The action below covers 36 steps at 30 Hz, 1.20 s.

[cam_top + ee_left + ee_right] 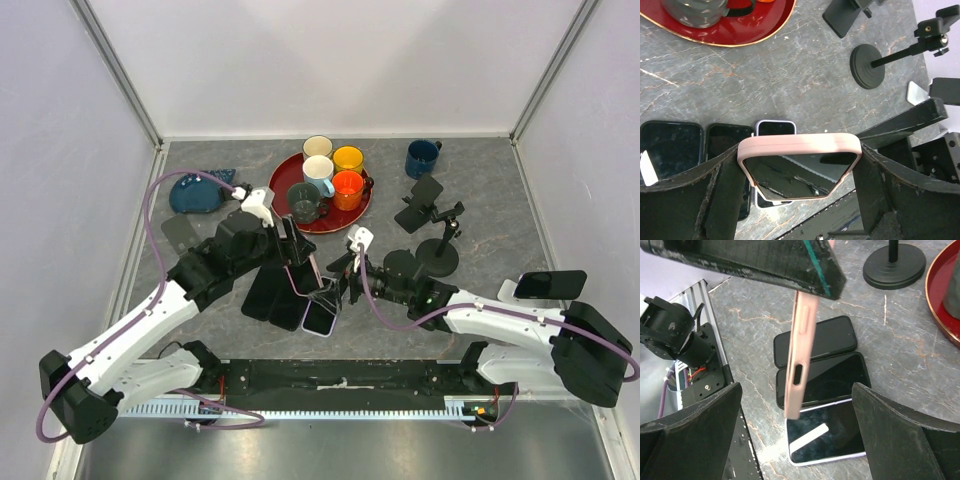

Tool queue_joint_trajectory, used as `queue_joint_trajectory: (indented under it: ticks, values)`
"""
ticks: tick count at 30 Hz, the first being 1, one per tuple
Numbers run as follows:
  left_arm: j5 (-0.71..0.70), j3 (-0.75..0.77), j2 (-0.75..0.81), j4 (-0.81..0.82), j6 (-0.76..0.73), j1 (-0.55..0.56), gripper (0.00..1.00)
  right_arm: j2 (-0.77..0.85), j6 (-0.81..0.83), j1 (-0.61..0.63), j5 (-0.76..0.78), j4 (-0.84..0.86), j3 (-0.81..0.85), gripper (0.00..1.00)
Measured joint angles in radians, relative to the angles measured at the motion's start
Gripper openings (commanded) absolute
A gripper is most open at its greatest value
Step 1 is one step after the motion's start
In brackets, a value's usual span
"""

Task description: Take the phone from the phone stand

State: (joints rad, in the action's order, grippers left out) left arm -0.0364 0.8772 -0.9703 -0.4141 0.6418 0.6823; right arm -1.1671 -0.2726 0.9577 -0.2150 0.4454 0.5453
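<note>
Two left fingers are squeezing the pink phone from both sides and holding it up in the air over the table. The right fingers are standing wide open, one on each side of the pink phone, and they are not touching it. The phone stand, black with a round foot, is standing to the right of the phone in the top view, apart from it. Another black holder is sitting just above the stand in that view. Three other phones are lying flat on the table in a row right under the pink phone. In the left wrist view the fingers are pressing on the sides of the pink phone, and the red tray is getting cut off at the top edge. The tray is holding five cups: two white, one yellow, one orange and one dark. A blue mug is standing alone on the table at the upper right. A blue thing is lying at the upper left, and I cannot tell what it is.
</note>
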Motion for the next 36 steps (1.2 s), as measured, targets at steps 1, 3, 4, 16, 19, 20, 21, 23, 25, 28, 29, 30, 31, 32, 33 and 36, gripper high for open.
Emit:
queue_joint_trajectory:
  ticks: [1, 3, 4, 16, 19, 20, 21, 23, 25, 28, 29, 30, 31, 32, 33, 36]
  values:
    - [-0.011, -0.003, 0.000, 0.012, 0.007, 0.015, 0.11, -0.006, -0.007, 0.006, 0.002, 0.005, 0.003, 0.97]
    - [-0.019, -0.013, 0.000, 0.037, 0.019, 0.034, 0.11, -0.018, -0.020, 0.017, 0.006, 0.010, 0.012, 0.96]
    - [-0.024, -0.018, 0.000, 0.048, 0.024, 0.040, 0.11, -0.026, -0.027, 0.022, 0.011, 0.011, 0.019, 0.94]
    - [-0.059, -0.054, -0.004, 0.082, 0.041, 0.077, 0.12, -0.127, -0.117, 0.034, 0.086, 0.005, 0.089, 0.40]
    - [-0.063, -0.054, -0.004, 0.087, 0.041, 0.077, 0.14, -0.144, -0.127, 0.035, 0.090, -0.002, 0.103, 0.11]
    - [-0.065, -0.054, -0.004, 0.089, 0.040, 0.077, 0.17, -0.148, -0.126, 0.035, 0.098, -0.010, 0.109, 0.05]
    - [-0.068, -0.055, -0.003, 0.088, 0.040, 0.077, 0.20, -0.151, -0.130, 0.034, 0.101, -0.018, 0.115, 0.00]
    - [-0.078, -0.055, -0.001, 0.088, 0.040, 0.077, 0.28, -0.154, -0.126, 0.035, 0.107, -0.035, 0.126, 0.00]
    - [-0.088, -0.056, 0.006, 0.087, 0.039, 0.078, 0.42, -0.154, -0.126, 0.035, 0.110, -0.052, 0.135, 0.00]
    - [-0.102, -0.056, 0.030, 0.082, 0.033, 0.079, 0.65, -0.154, -0.129, 0.035, 0.107, -0.082, 0.162, 0.00]
    - [-0.108, -0.056, 0.041, 0.079, 0.027, 0.079, 0.73, -0.154, -0.129, 0.035, 0.104, -0.089, 0.169, 0.00]
    - [-0.114, -0.055, 0.051, 0.076, 0.021, 0.081, 0.77, -0.154, -0.130, 0.035, 0.098, -0.093, 0.176, 0.00]
    - [-0.119, -0.053, 0.058, 0.071, 0.014, 0.083, 0.80, -0.154, -0.133, 0.034, 0.091, -0.097, 0.180, 0.00]
    - [-0.121, -0.051, 0.062, 0.068, 0.011, 0.083, 0.85, -0.153, -0.135, 0.033, 0.087, -0.097, 0.181, 0.00]
    - [-0.121, -0.049, 0.064, 0.063, 0.008, 0.084, 0.86, -0.151, -0.140, 0.032, 0.079, -0.098, 0.181, 0.00]
    - [-0.132, -0.032, 0.074, 0.049, -0.034, 0.084, 0.90, -0.137, -0.168, 0.016, 0.050, -0.128, 0.178, 0.00]
